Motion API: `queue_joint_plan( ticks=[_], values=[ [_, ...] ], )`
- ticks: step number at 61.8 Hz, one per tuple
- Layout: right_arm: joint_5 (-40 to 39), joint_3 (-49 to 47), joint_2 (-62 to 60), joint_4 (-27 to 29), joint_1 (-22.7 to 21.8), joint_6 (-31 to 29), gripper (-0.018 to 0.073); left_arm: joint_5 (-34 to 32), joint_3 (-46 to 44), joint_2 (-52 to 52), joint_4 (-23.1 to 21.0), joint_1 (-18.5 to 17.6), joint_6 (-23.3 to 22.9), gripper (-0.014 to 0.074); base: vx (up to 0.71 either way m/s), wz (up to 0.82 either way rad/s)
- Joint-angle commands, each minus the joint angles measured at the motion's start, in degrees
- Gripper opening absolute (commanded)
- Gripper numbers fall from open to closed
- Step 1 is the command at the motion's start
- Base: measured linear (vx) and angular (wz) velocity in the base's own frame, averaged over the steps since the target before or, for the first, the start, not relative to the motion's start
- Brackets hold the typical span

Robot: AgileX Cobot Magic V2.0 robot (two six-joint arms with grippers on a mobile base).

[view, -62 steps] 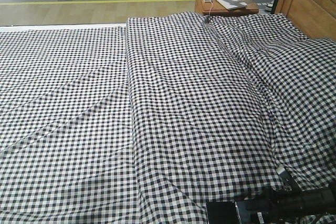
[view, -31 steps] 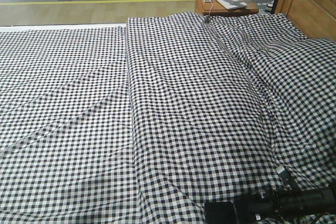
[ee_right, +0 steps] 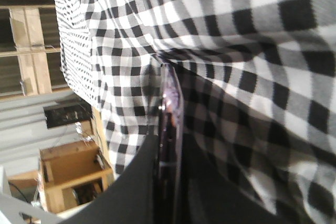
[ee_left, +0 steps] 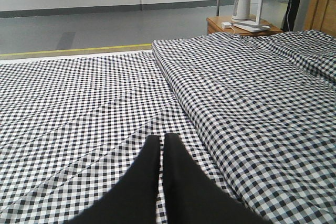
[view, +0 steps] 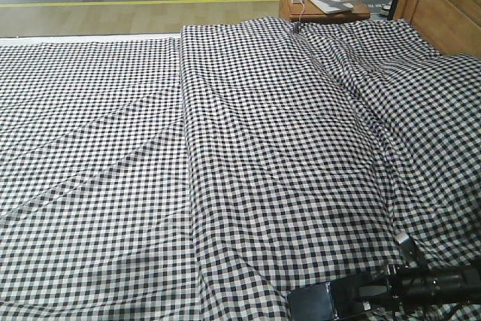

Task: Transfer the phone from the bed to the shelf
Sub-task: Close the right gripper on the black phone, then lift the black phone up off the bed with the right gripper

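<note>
The bed (view: pixel 248 148), covered in black-and-white checked cloth, fills the front view. At its near right edge my right gripper (view: pixel 359 296) is shut on the phone (view: pixel 312 302), a glossy dark slab held just above the cloth. In the right wrist view the phone (ee_right: pixel 169 108) shows edge-on, pinched between the black fingers of the right gripper (ee_right: pixel 170 148). Pale wooden planks at the upper left of that view look like the shelf (ee_right: pixel 29 51). My left gripper (ee_left: pixel 161 138) hovers over the bed (ee_left: pixel 79 103), shut, with nothing between its fingers.
A long raised fold (view: pixel 188 110) runs down the bed. An orange-brown bedside table (view: pixel 323 5) holding a white appliance stands at the far end beside the brown headboard (view: pixel 443 5). A wooden box-like unit (ee_right: pixel 73 169) sits beyond the bed edge.
My right gripper has shifted slightly left with the phone, and the phone's glossy face now shows more. The left gripper's earlier position is not shown.
</note>
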Motion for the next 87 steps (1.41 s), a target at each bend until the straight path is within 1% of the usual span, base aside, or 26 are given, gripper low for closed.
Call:
queue_joint_plan(
  ticks=[1, 11, 20, 29, 44, 49, 53, 67, 77, 87],
  values=[
    [10.4, 0.0, -6.1, -1.6, 0.1, 1.3, -0.0004, -4.3, 0.2, -0.3, -0.5, -0.2, -0.2, 0.0001, 0.00, 0.00],
    [10.4, 0.0, -13.2, -3.3, 0.1, 3.7, -0.0004, -4.3, 0.2, -0.3, -0.5, -0.2, -0.2, 0.0001, 0.00, 0.00],
    [10.4, 0.0, -20.4, -3.7, 0.1, 6.1, -0.0004, -4.3, 0.2, -0.3, -0.5, -0.2, -0.2, 0.0001, 0.00, 0.00],
    [10.4, 0.0, -29.2, -4.2, 0.2, 10.2, -0.0004, -4.3, 0.2, -0.3, -0.5, -0.2, -0.2, 0.0001, 0.00, 0.00],
    [10.4, 0.0, -43.6, -3.9, 0.2, 13.3, -0.0003, -4.3, 0.2, -0.3, -0.5, -0.2, -0.2, 0.0001, 0.00, 0.00],
    [10.4, 0.0, -48.7, -3.7, 0.8, 13.6, -0.0003, -4.3, 0.2, -0.3, -0.5, -0.2, -0.2, 0.0001, 0.00, 0.00],
    [10.4, 0.0, -52.3, -3.7, 2.0, 13.6, -0.0001, -4.3, 0.2, -0.3, -0.5, -0.2, -0.2, 0.0001, 0.00, 0.00],
    [10.4, 0.0, -62.0, -3.7, 8.3, 13.4, -0.0001, -4.3, 0.2, -0.3, -0.5, -0.2, -0.2, 0.0001, 0.00, 0.00],
    [10.4, 0.0, -66.6, -3.7, 12.3, 15.0, -0.0001, -4.3, 0.2, -0.3, -0.5, -0.2, -0.2, 0.0001, 0.00, 0.00],
    [10.4, 0.0, -70.7, -3.6, 18.1, 15.1, -0.0001, -4.3, 0.2, -0.3, -0.5, -0.2, -0.2, 0.0001, 0.00, 0.00]
  ],
)
